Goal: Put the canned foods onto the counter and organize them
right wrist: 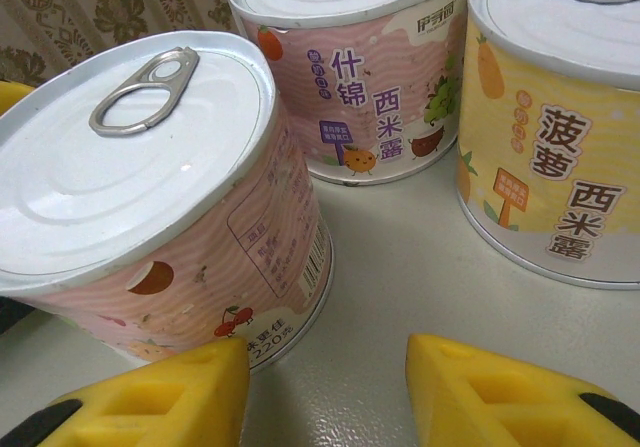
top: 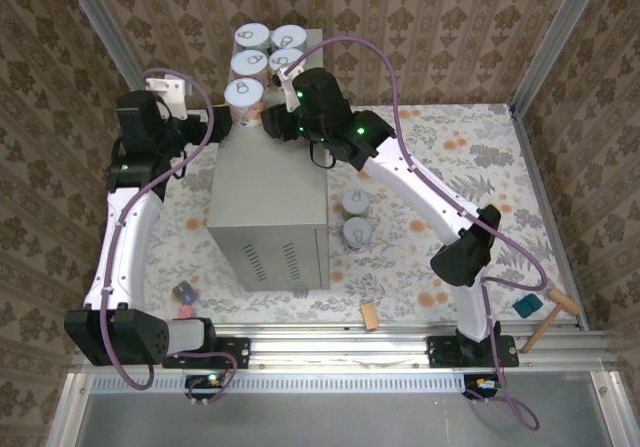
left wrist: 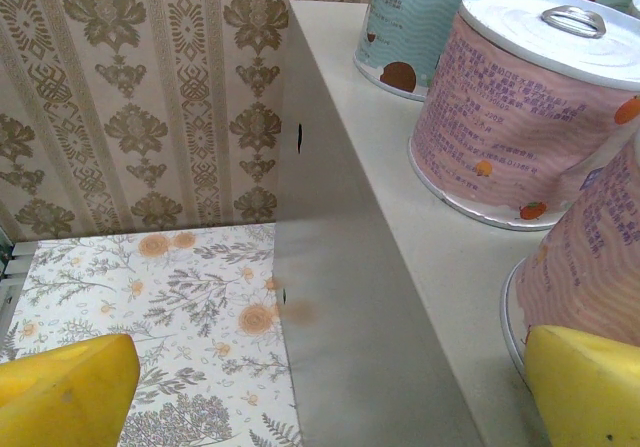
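The counter (top: 270, 197) is a tall grey box, and several cans stand at its far end, among them a pink one (top: 244, 95) nearest the front. Two blue-grey cans (top: 355, 203) (top: 357, 233) stand on the floral floor to its right. My right gripper (top: 273, 124) (right wrist: 325, 387) hovers low over the counter top, open and empty, its left finger beside a pink can (right wrist: 160, 197); another pink can (right wrist: 350, 77) and a yellow can (right wrist: 560, 117) stand behind. My left gripper (top: 215, 122) (left wrist: 330, 397) is open, straddling the counter's left edge (left wrist: 330, 267), its right finger by a pink can (left wrist: 590, 257).
Patterned walls close in on the left, back and right. A wooden block (top: 370, 315), small items (top: 185, 292), a teal piece (top: 523, 307) and a wooden mallet (top: 550, 317) lie near the front rail. A pink can (left wrist: 530, 117) and a blue can (left wrist: 420, 27) stand further along the counter.
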Controlling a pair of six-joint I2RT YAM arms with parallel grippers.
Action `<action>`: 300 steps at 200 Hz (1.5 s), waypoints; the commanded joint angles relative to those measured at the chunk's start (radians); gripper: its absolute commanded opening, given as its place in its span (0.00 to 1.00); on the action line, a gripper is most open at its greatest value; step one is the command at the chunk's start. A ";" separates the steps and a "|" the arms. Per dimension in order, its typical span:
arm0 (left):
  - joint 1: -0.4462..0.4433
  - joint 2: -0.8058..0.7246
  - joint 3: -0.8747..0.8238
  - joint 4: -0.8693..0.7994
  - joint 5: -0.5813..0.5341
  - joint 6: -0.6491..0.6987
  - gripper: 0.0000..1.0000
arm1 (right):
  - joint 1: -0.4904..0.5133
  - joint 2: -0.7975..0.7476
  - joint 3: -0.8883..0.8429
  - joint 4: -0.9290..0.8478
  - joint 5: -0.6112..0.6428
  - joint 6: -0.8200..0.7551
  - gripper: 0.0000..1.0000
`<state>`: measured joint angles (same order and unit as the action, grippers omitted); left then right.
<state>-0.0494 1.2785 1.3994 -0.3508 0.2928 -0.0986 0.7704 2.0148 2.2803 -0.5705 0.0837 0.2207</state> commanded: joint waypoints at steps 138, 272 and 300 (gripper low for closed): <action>0.005 0.002 0.039 0.007 0.026 -0.002 1.00 | -0.003 -0.069 -0.084 -0.011 0.020 0.019 0.50; 0.023 -0.013 0.044 -0.003 0.044 -0.011 1.00 | -0.009 -0.527 -0.457 -0.073 0.195 -0.064 1.00; 0.023 -0.016 0.045 -0.004 0.046 -0.010 1.00 | -0.015 -0.589 -0.512 -0.095 0.233 -0.069 1.00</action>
<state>-0.0376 1.2743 1.4097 -0.3557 0.3191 -0.0986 0.7639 1.4719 1.8145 -0.6170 0.2409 0.1707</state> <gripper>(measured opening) 0.999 0.999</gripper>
